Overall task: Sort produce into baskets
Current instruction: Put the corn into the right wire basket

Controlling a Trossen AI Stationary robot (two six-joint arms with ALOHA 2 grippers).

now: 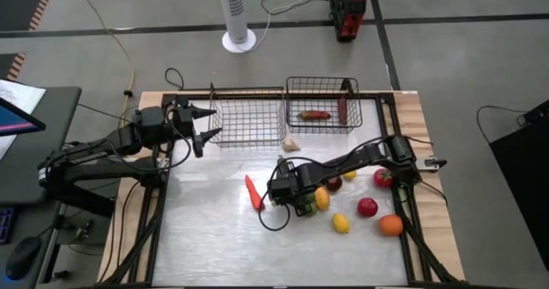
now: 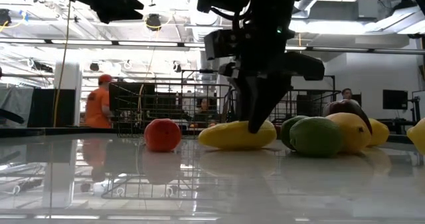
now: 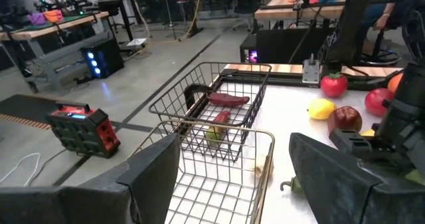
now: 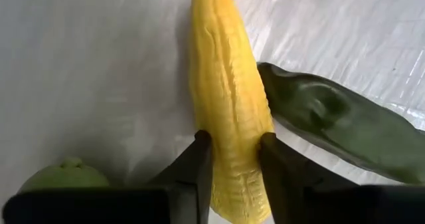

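Two arms over the desk (image 1: 206,237); right one down on produce.
Right gripper (image 4: 234,159) points straight down mid-desk, jaws clamped on the long yellow piece (image 4: 229,98) lying flat. Left gripper (image 1: 204,124) hovers level beside the silver basket (image 1: 249,117), jaws apart, empty.

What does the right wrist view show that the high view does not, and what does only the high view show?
Only the right wrist view shows the right tool closed on the long ridged yellow vegetable, with a long dark green vegetable touching it. Only the high view shows the two wire-mesh baskets, the waiting left tool beside them, and the long red pepper. Both show the shiny grey table surface.
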